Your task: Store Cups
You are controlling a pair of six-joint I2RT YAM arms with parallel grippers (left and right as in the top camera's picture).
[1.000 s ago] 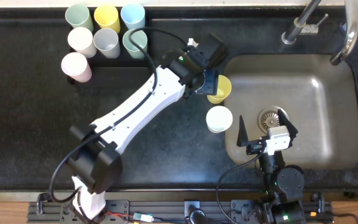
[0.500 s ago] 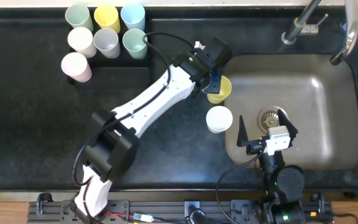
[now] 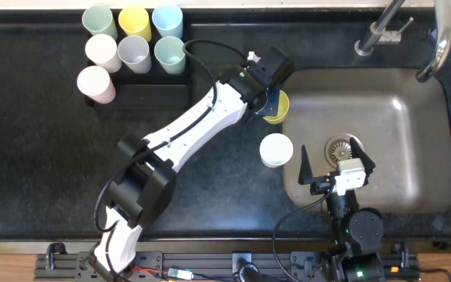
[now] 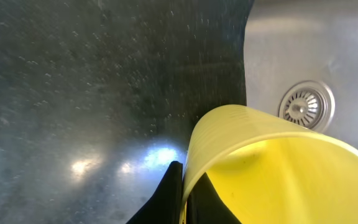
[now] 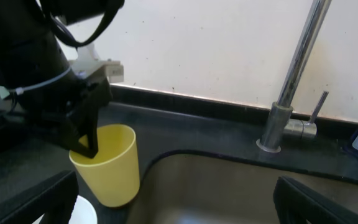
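Starting big: black counter (image 3: 37,157), with the sink (image 3: 398,133) let into its right end. Across it, the left arm (image 3: 194,129), stretched from the front edge to the sink's left rim. Away at the back left corner, the cups (image 3: 135,39), parked upright in two rows. Over the sink's front edge, the right gripper (image 3: 337,168), fingers spread wide, holding nothing. At the long arm's tip, the left gripper (image 3: 271,98), clamped on the lip of the yellow cup (image 5: 107,165), one finger inside the wall, one outside. Mouth up, long axis near vertical, right at the sink's left rim; resting or just lifted, hard to say. Just in front of it on the counter, a white cup (image 3: 276,150), upright, untouched. Just in front of the rows, a pink cup (image 3: 95,84). Now the key line: from gripper to those rows, leftward along the counter's back edge, well apart. Looks like a left-arm job, load in hand and far nearer that corner than the right.
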